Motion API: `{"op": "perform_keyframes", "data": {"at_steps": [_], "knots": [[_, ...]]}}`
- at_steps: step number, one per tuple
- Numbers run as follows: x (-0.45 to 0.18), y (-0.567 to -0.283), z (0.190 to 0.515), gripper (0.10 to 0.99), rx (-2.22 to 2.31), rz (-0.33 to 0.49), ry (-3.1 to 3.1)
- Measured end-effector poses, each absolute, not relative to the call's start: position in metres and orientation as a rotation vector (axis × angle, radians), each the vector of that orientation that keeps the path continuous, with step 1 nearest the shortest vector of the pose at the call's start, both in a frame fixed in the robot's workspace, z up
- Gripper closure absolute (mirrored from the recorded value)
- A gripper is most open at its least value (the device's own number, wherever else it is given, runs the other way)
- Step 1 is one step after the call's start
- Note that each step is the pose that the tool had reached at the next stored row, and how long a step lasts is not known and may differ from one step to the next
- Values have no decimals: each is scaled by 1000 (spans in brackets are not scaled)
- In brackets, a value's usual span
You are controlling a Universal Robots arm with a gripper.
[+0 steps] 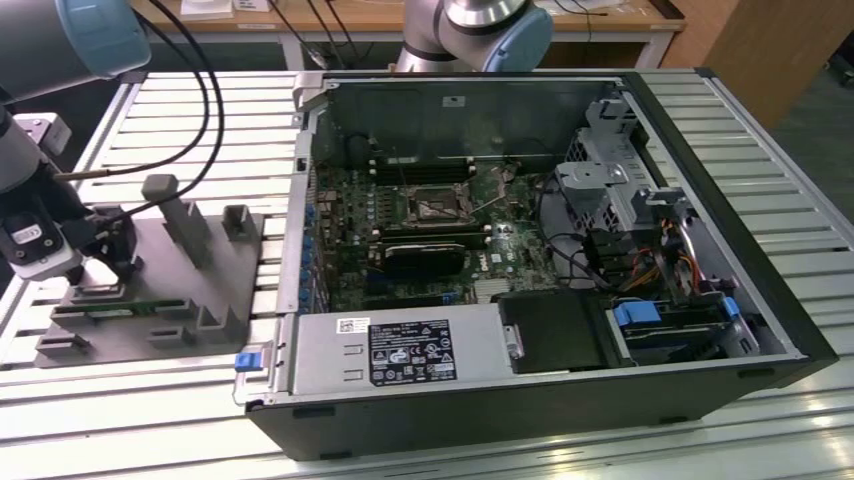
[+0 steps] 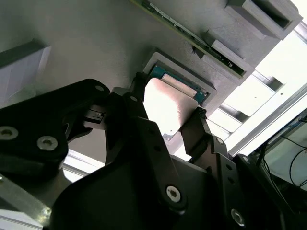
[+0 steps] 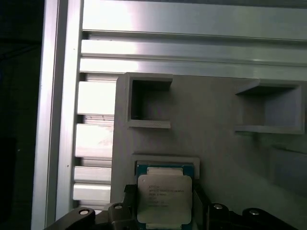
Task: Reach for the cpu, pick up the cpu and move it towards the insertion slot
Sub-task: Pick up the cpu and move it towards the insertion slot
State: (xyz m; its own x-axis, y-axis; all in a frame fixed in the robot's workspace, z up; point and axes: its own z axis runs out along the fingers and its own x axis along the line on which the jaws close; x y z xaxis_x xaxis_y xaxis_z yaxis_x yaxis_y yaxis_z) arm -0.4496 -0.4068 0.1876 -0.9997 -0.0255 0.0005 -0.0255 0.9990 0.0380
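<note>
The cpu (image 3: 164,197), a flat square chip with a shiny silver top, sits between the two black fingers of my gripper (image 3: 164,208). In the second wrist view the fingers (image 2: 138,112) press on opposite edges of the cpu (image 2: 165,108), which sits just off its square recess (image 2: 204,86) in the grey fixture. In the exterior view my gripper (image 1: 91,272) is low over the fixture block (image 1: 174,300) at the exterior view's left. The insertion slot (image 1: 434,207), a dark-framed socket on the green board, lies inside the open computer case, well to the exterior view's right of the gripper.
The open black computer case (image 1: 747,250) holds a power supply (image 1: 400,350), drive bays and cables. Upright grey posts (image 1: 180,215) rise from the fixture beside the gripper. A memory stick (image 2: 192,36) lies in the fixture. Black cables (image 1: 200,100) hang over the slatted aluminium table (image 1: 200,110).
</note>
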Motion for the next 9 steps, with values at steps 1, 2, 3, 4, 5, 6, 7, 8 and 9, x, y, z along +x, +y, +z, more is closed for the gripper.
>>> {"op": "perform_keyframes", "data": {"at_steps": [1, 2, 3, 4, 5, 6, 7, 8, 9], "knots": [[-450, -407, 189, 541, 40, -60, -3140], [-450, -407, 190, 541, 40, -60, -3140], [-450, -407, 190, 541, 40, -60, -3140], [-450, -407, 191, 541, 40, -60, -3140], [-450, -407, 192, 541, 40, -60, -3140], [-450, -407, 193, 541, 40, -60, -3140], [-450, -407, 194, 541, 40, -60, -3140], [-450, -407, 195, 541, 40, -60, -3140], [-450, -407, 195, 541, 40, -60, -3140]]}}
